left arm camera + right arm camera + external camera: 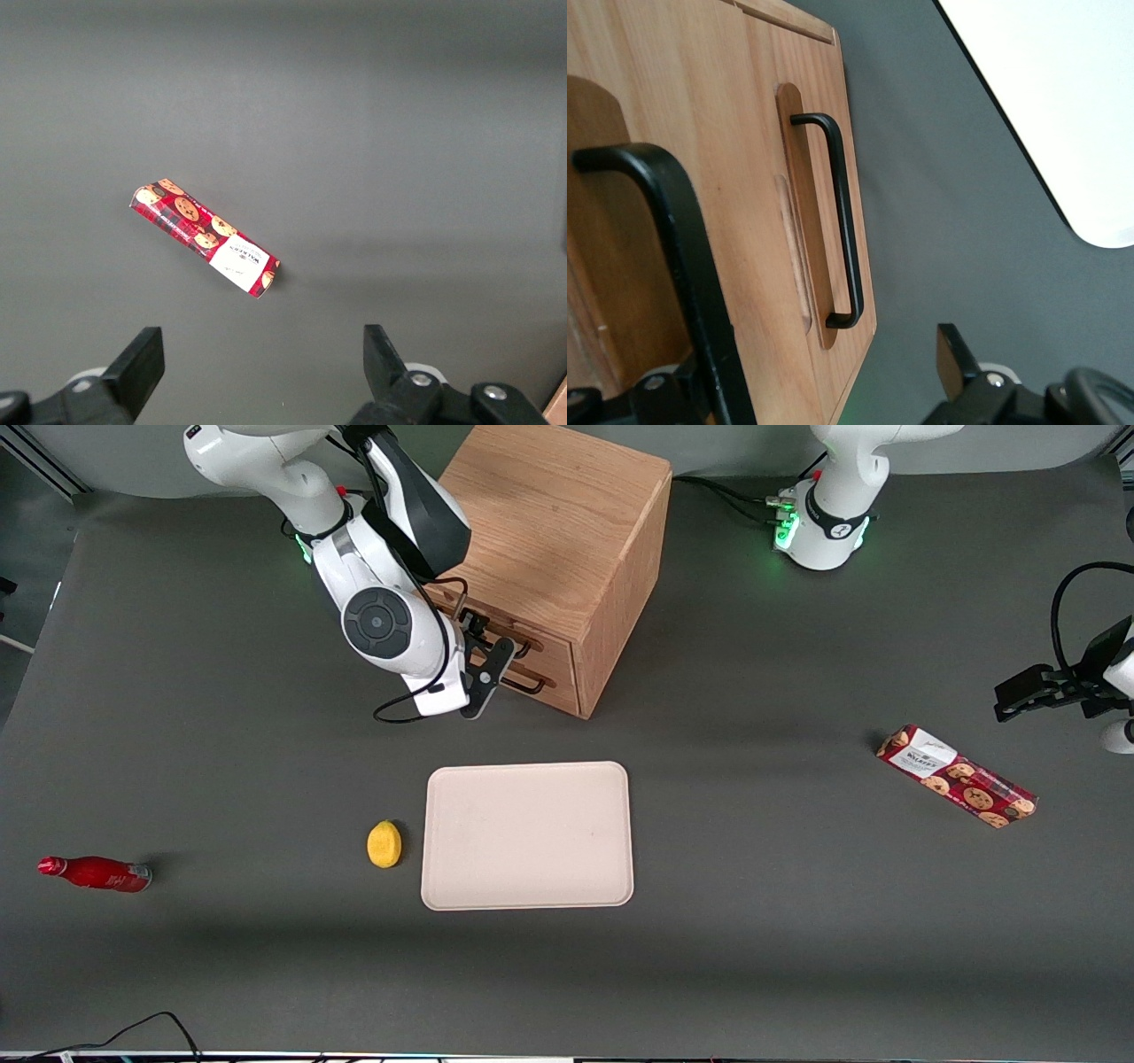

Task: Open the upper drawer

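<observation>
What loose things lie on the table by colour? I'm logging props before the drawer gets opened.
Red: 2, the bottle and the cookie box
Yellow: 1, the lemon
Cream: 1, the tray
Total: 4
Not counted: the oak cabinet, where the gripper is at the upper drawer's handle.

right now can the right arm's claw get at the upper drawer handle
Probably yes: the claw sits right in front of the cabinet, open, with the upper drawer handle passing between its fingers and nothing blocking it.

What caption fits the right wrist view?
Open gripper straddling the upper drawer's handle, lower handle alongside.
</observation>
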Controlling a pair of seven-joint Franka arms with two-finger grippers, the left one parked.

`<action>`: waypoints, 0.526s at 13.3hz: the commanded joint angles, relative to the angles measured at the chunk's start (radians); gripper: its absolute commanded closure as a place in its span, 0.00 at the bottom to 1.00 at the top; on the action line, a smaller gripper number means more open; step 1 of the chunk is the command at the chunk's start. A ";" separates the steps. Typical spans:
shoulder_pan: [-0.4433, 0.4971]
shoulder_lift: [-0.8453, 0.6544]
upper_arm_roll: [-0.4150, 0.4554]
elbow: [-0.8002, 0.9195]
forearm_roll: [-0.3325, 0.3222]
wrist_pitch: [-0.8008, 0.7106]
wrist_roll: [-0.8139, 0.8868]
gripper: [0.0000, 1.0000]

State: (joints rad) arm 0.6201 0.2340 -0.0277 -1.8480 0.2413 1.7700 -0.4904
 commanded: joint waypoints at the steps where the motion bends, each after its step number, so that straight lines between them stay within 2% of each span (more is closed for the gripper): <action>1: -0.011 0.010 0.006 -0.010 0.024 0.028 -0.019 0.00; 7: -0.013 0.031 0.006 -0.003 0.026 0.040 -0.003 0.00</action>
State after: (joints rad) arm 0.6194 0.2517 -0.0274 -1.8541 0.2489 1.7858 -0.4900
